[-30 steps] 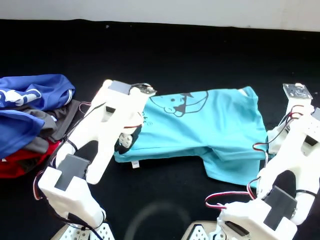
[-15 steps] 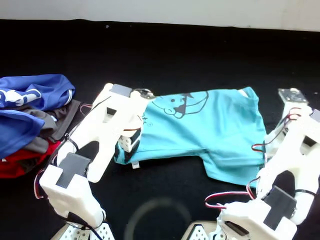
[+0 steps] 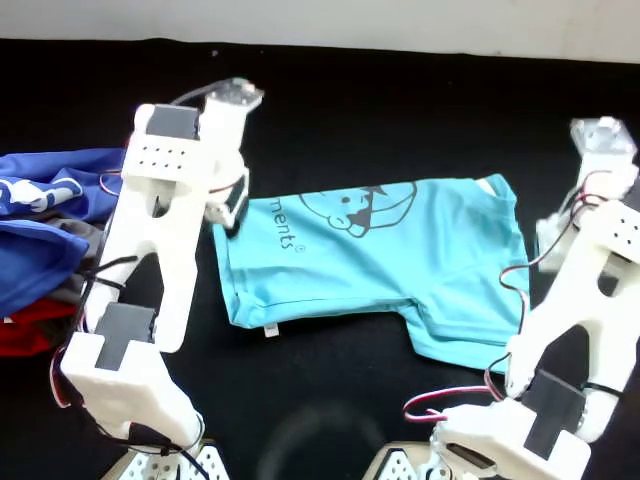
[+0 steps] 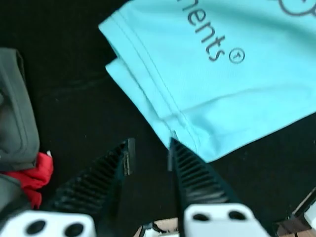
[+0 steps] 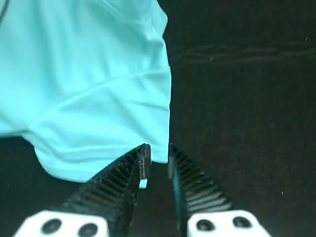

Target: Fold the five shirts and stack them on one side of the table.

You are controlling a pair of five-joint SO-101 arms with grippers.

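Observation:
A teal shirt (image 3: pixel 400 250) with a cartoon print lies spread on the black table, one sleeve toward the front right. My left gripper (image 3: pixel 230 208) hangs above the shirt's left hem. In the left wrist view this gripper (image 4: pixel 150 145) is open and holds nothing, with the teal shirt's (image 4: pixel 222 74) hem corner just past one fingertip. My right gripper (image 5: pixel 157 150) hovers over the edge of the teal shirt (image 5: pixel 84 89) at its right sleeve, fingers a small way apart and nothing between them.
A heap of other shirts (image 3: pixel 50 230), blue on top of grey and red, lies at the table's left edge; its grey (image 4: pixel 12 113) and red (image 4: pixel 34 173) cloth sits close to my left gripper. Bare black table surrounds the teal shirt.
My left arm has risen off the shirt's left side and swung back, uncovering the left hem, which now lies flat. My right arm has also lifted upward.

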